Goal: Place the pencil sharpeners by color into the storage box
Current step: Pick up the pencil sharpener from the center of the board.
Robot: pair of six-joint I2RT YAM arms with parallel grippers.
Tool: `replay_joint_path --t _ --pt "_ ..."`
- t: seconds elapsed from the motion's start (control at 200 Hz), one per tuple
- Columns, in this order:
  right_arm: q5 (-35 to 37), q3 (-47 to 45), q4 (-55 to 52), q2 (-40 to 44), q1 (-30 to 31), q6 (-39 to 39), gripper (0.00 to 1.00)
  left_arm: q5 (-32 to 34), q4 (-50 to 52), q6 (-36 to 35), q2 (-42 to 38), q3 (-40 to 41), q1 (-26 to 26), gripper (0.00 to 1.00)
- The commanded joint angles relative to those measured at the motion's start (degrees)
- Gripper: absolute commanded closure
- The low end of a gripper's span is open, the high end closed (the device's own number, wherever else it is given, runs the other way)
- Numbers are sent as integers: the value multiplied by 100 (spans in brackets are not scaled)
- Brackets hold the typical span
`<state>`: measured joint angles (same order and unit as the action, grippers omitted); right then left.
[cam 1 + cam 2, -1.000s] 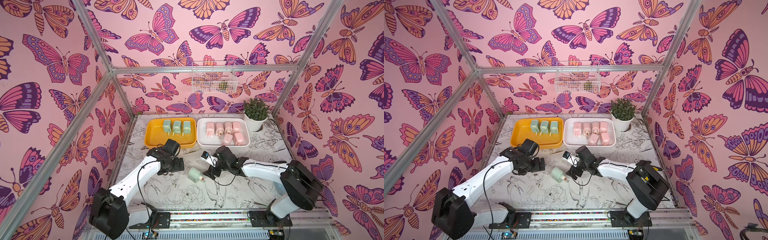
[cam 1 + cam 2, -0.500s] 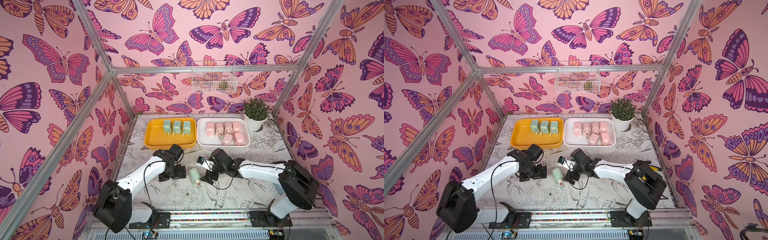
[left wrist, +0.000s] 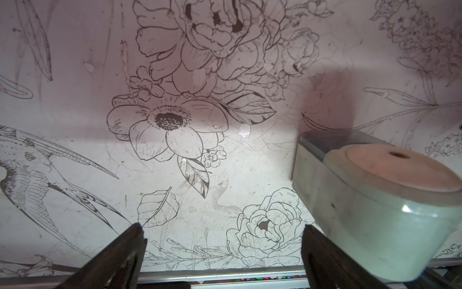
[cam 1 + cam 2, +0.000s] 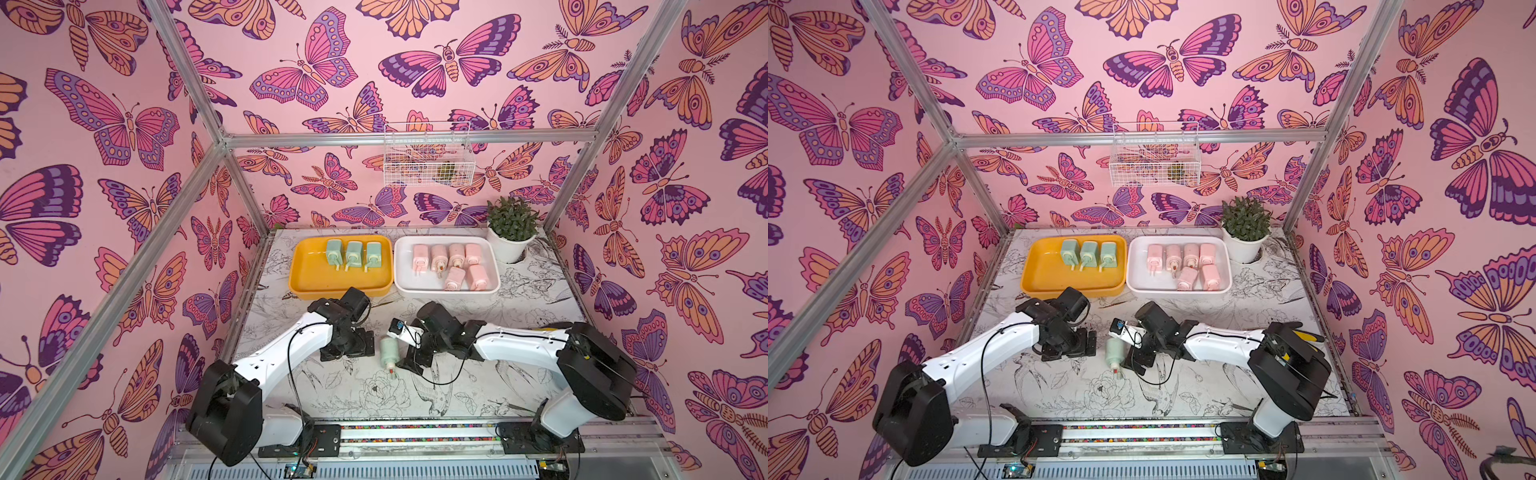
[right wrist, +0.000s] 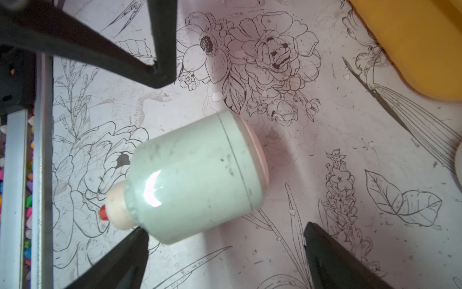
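**Last mint sharpener lies loose between two open grippers**

Pink butterfly wallpaper walls in a white tabletop [image 4: 519, 374] printed with black line drawings of flowers and birds. At the far side, a shallow orange-yellow plastic tray [image 4: 332, 278] holds three mint green pencil sharpeners [image 4: 354, 254] in a row along its back edge. Just beside it, a white rectangular tray [image 4: 405, 266] holds six pastel pink pencil sharpeners [image 4: 455, 266], four in a back row and two nearer the front. A small green potted plant in a white pot [image 4: 510, 232] stands at the far right corner, and a white wire basket [image 4: 428, 160] hangs on the back wall.

One more mint green sharpener with cream ends [image 4: 390, 351] lies on its side on the bare table, near the middle, well apart from both trays, its small red-tipped crank end pointing toward the front rail. The left gripper [image 4: 353, 343] sits low just beside it on one side, jaws spread wide and holding nothing; in the left wrist view the sharpener [image 3: 380, 207] lies outside the jaw gap, next to one finger [image 3: 332, 260]. The right gripper [image 4: 409, 359] is just on the other side, also spread wide and empty; in the right wrist view the sharpener [image 5: 197, 177] lies ahead of its fingers [image 5: 120, 262], not between them.
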<state>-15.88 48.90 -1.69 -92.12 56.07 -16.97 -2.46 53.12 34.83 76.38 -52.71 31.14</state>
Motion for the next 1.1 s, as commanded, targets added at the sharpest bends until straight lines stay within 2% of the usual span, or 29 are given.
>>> replay_joint_path --t 0.0,0.17,0.275,0.31,0.345,0.451,0.646,0.691,0.796,0.861,0.981,1.096 --pt "32 -76 47 412 7 -17 1 -119 -247 -154 -260 -60 102 0" --pt "128 -518 280 1081 -331 33 1 140 -472 109 -290 -31 405 0" --pt "-410 -1073 741 1789 -1095 282 1 187 -900 426 -290 54 678 0" --pt "-382 -1275 986 2048 -1315 383 1 229 -1034 531 -500 59 778 0" --pt "-101 -1445 1201 2272 -1436 460 1 281 -1161 630 -522 72 879 0" --pt "1377 -1699 1700 2630 -1544 830 1 548 -1378 810 -522 68 1182 0" --pt "2475 -1589 1749 2426 -1731 1721 1 804 -1406 1069 -430 20 1477 0" --pt "2241 -1573 1699 2421 -1731 1762 1 834 -1381 1210 -404 6 1523 0" --pt "773 -1699 1879 2547 -1731 1507 1 814 -1377 1502 26 -10 1651 0" --pt "179 -1816 2087 2653 -1731 1480 1 795 -1376 1554 213 -91 1758 0" --pt "-342 -1772 1779 2783 -1732 1322 1 791 -1328 1701 581 -260 1882 0" --pt "-325 -1818 1586 2908 -1731 1286 1 774 -1267 1784 910 -401 1893 3"
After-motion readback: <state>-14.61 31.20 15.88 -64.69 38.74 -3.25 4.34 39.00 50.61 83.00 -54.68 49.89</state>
